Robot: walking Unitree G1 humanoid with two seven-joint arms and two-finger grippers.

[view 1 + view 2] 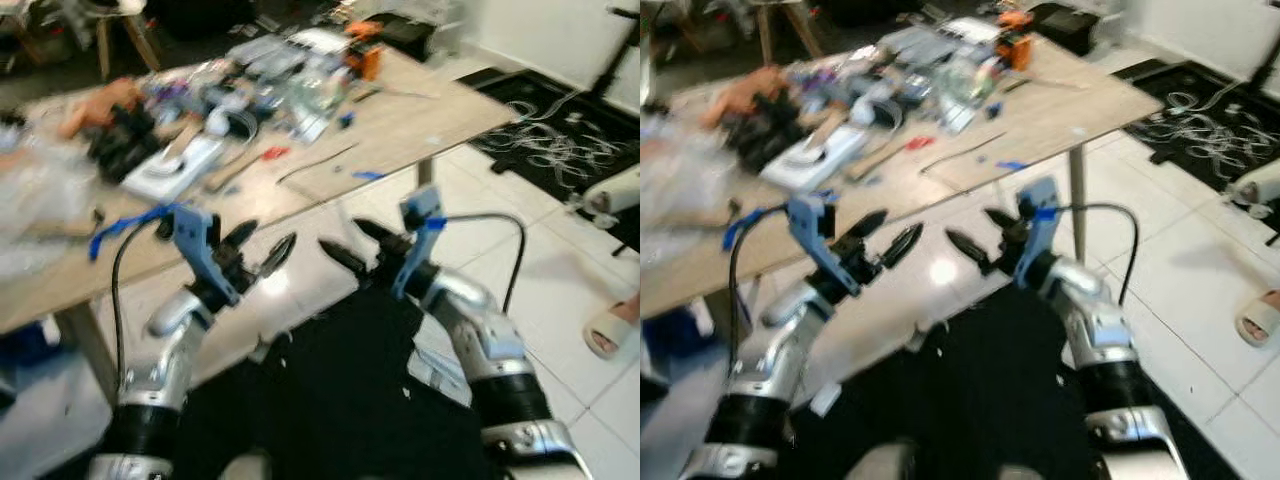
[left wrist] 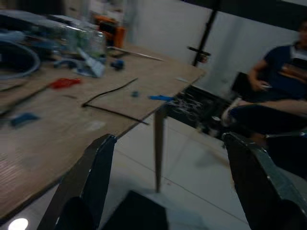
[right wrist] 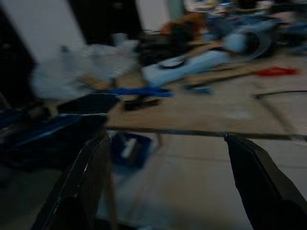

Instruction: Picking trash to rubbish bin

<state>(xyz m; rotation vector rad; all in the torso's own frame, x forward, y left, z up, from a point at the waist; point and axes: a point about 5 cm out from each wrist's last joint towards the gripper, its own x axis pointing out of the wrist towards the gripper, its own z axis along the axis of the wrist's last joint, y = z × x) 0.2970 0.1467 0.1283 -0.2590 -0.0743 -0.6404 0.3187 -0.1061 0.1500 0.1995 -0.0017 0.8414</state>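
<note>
Both the left gripper (image 1: pixel 257 250) and right gripper (image 1: pixel 350 244) hang with fingers spread, empty, just off the edge of the cluttered light wooden table (image 1: pixel 420 120). Red scrap (image 1: pixel 274 153) and thin black strip (image 1: pixel 318 162) lie on it; which is the trash I cannot tell

floor: white glossy tiles (image 1: pixel 520 270) below me | black mat (image 1: pixel 340 400) at bottom centre | wooden tabletop (image 1: pixel 420 120) across upper left | white wall (image 1: pixel 540 30) upper right

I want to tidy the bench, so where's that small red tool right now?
In the left eye view the red tool lies mid-table, left of the thin black cable and right of the white tray.
</note>
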